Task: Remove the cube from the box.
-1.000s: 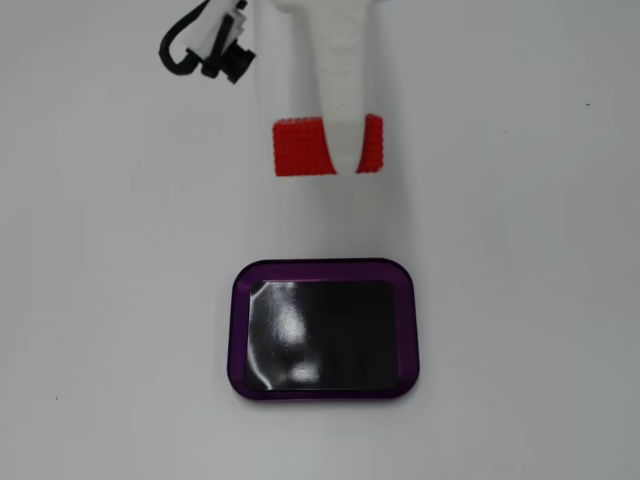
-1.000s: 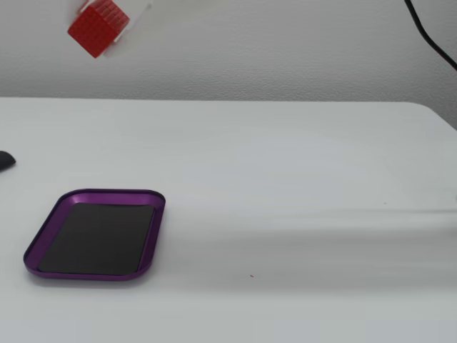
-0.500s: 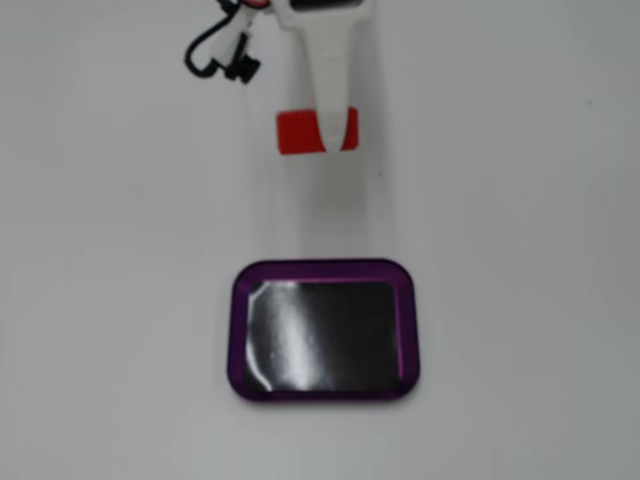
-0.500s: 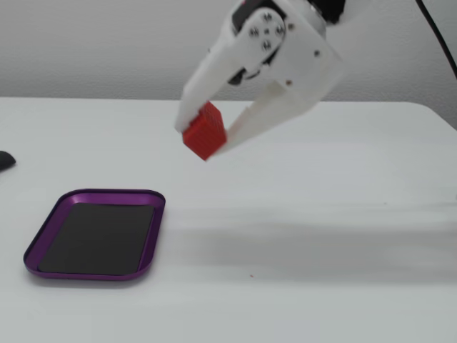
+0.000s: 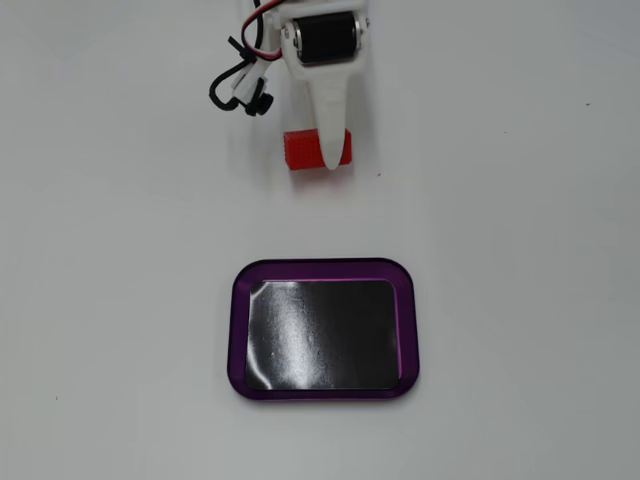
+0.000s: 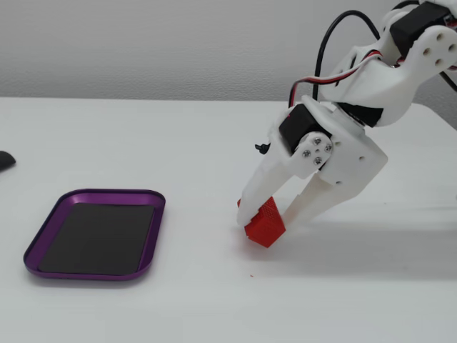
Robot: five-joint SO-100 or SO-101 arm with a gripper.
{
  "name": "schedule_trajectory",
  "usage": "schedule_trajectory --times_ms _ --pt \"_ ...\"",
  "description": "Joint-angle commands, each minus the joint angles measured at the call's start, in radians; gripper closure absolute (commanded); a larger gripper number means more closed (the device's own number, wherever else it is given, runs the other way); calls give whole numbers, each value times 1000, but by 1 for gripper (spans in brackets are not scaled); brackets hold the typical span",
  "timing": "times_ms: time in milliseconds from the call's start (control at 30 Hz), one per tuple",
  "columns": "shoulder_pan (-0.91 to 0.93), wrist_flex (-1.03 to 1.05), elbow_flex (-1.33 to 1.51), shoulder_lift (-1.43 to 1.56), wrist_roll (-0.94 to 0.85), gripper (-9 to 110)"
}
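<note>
both fixed views show the box (image 5: 324, 268) (image 6: 153, 236) lying flat on the white table (image 5: 520, 300) (image 6: 214, 143), its purple rim around a shiny black floor with nothing inside. in the side-on fixed view it is nearest the camera, low at about 8 o'clock, and a small dark object (image 6: 6, 160) peeks in at the 9 o'clock edge, too cut off to identify.

farther back in that view, at about 3 o'clock from the box and well apart from it, the cube (image 6: 265, 223) sits at table level, tilted on an edge, outside the box. the gripper (image 6: 275, 214) is clenched on the cube: one white finger (image 6: 257, 191) presses its left face and the other slants down on the right side, the cube pinched between them. whether the cube's lower corner touches the table or is just above it, i cannot tell.

from the top-down fixed view, the cube (image 5: 300, 150) lies at 12 o'clock from the box, well apart, with the white finger (image 5: 331, 125) crossing over its middle. behind it are the black motor (image 5: 327, 36) and a loop of cables (image 5: 240, 85) at 11 o'clock.
</note>
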Motion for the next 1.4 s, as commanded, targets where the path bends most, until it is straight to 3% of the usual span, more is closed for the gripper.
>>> schedule_trajectory --times_ms 0,900,1167,1367 --pt "5 -48 25 38 -8 102" --pt "3 -37 26 49 -8 101" --pt "3 -37 28 51 -6 86" --pt "3 -37 28 52 2 83"
